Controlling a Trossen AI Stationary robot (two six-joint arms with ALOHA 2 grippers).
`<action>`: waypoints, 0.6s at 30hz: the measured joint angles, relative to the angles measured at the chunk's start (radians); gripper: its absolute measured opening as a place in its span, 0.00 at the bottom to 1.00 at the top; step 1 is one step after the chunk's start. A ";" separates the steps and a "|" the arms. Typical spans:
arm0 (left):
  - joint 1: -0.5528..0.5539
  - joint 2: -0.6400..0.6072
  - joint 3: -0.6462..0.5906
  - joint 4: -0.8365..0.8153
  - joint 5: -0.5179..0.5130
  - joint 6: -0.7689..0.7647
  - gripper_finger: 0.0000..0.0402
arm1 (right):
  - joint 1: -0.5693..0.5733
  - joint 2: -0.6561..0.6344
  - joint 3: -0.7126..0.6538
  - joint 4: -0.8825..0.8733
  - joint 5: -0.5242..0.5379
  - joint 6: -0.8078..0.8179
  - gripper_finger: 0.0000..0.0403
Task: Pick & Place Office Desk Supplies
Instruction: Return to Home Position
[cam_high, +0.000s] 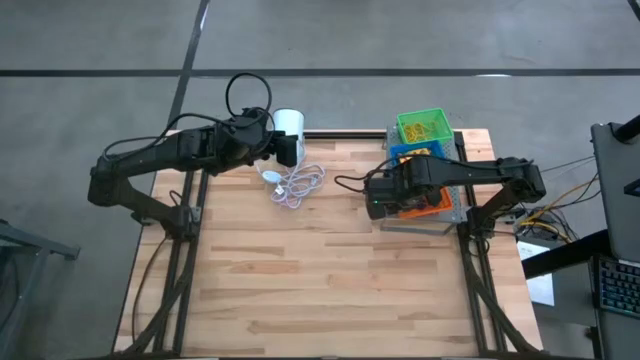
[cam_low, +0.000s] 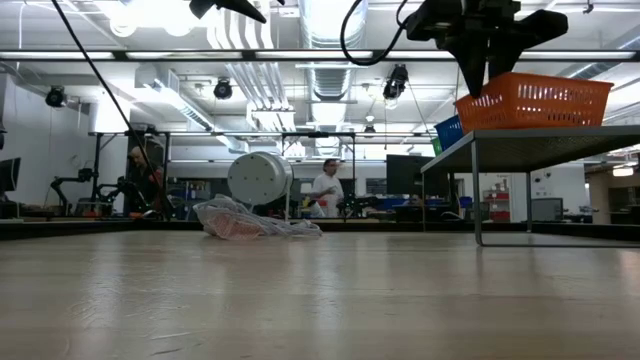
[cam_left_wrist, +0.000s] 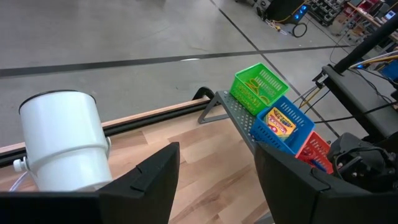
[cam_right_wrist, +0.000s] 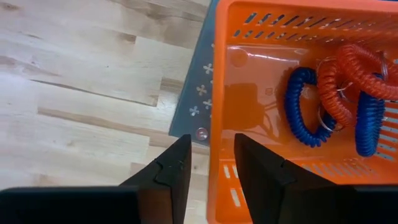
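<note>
The wooden table (cam_high: 330, 270) stretches pale in front, and a grey perforated shelf (cam_left_wrist: 236, 115) stands at its far right side. On the shelf, nearest first, sit an orange basket (cam_low: 535, 100) with blue coils (cam_right_wrist: 301, 106) and red coils (cam_right_wrist: 364, 65), a blue basket (cam_left_wrist: 306, 127) with a crayon box (cam_left_wrist: 281, 122), and a green basket (cam_left_wrist: 264, 78). Left of the shelf lie a white cord (cam_high: 297, 185) and a white cylinder (cam_high: 288, 122). Beyond the shelf is concrete floor and a workshop with a person (cam_low: 325, 185). The right gripper (cam_right_wrist: 211, 142) hangs at the orange basket's left rim, its fingers narrowly apart and clamping nothing. The left gripper (cam_left_wrist: 216, 152), well left of the shelf by the cylinder, is half open and holds nothing.
</note>
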 joint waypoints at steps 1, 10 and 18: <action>0.000 0.000 0.000 0.000 0.000 0.000 0.53 | 0.000 0.000 0.000 0.002 0.000 0.000 0.31; 0.000 0.000 0.000 0.000 0.000 0.000 0.53 | 0.000 -0.002 0.000 0.001 0.000 -0.001 0.33; 0.000 0.000 0.000 0.000 0.000 0.000 0.53 | 0.008 -0.017 0.061 -0.007 0.040 -0.008 0.33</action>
